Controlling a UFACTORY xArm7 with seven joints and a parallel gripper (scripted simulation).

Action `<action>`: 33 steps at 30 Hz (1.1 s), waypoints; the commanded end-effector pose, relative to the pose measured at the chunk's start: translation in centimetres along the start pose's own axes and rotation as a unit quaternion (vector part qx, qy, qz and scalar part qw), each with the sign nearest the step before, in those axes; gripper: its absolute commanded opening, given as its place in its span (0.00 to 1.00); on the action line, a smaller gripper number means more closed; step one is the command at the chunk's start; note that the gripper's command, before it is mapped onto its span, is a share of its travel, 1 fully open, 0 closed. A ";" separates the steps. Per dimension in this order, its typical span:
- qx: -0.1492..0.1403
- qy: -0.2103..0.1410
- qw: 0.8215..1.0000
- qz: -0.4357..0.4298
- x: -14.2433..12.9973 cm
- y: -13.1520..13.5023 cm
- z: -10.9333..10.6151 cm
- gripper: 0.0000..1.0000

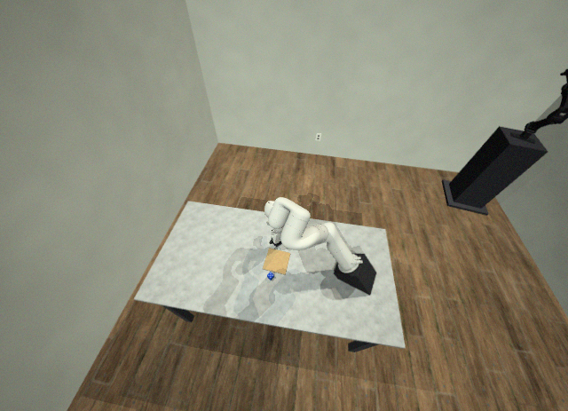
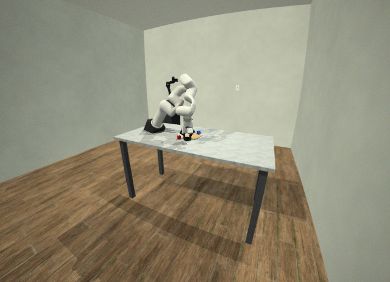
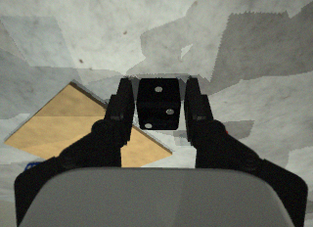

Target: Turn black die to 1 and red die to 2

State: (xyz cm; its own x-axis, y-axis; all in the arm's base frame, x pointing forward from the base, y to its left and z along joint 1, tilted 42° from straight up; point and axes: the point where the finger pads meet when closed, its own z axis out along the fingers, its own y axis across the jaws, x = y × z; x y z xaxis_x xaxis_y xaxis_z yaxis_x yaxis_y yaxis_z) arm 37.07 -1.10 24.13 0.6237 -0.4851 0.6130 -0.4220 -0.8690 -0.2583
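Note:
The black die (image 3: 158, 101) stands between the fingers of my gripper (image 3: 158, 92) (image 1: 275, 243) (image 2: 187, 138), with narrow gaps on both sides. The gripper is open, low over the table beside the mat. One visible face of this die shows one pip and the adjoining face two; I cannot tell which is on top. The orange mat (image 1: 276, 261) (image 2: 197, 136) (image 3: 59, 119) lies flat, and the die appears just off its edge. The red die (image 2: 178, 137) lies off the mat; the arm hides it in the top view. The blue die (image 1: 271, 275) (image 2: 198, 132) (image 3: 33, 164) lies just off the opposite mat edge.
The grey table (image 1: 201, 255) (image 2: 236, 147) carries the arm's black base (image 1: 359, 273) (image 2: 153, 126). A black pedestal (image 1: 495, 163) with another dark arm stands on the floor away from the table.

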 end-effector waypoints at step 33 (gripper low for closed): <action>0.000 0.001 1.000 0.000 0.1 0.0 0.0 0.27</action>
State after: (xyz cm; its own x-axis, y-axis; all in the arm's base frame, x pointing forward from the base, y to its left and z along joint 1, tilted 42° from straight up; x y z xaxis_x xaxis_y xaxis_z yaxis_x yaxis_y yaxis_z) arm 37.08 -1.10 24.13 0.6236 -0.4852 0.6129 -0.4221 -0.8689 -0.2584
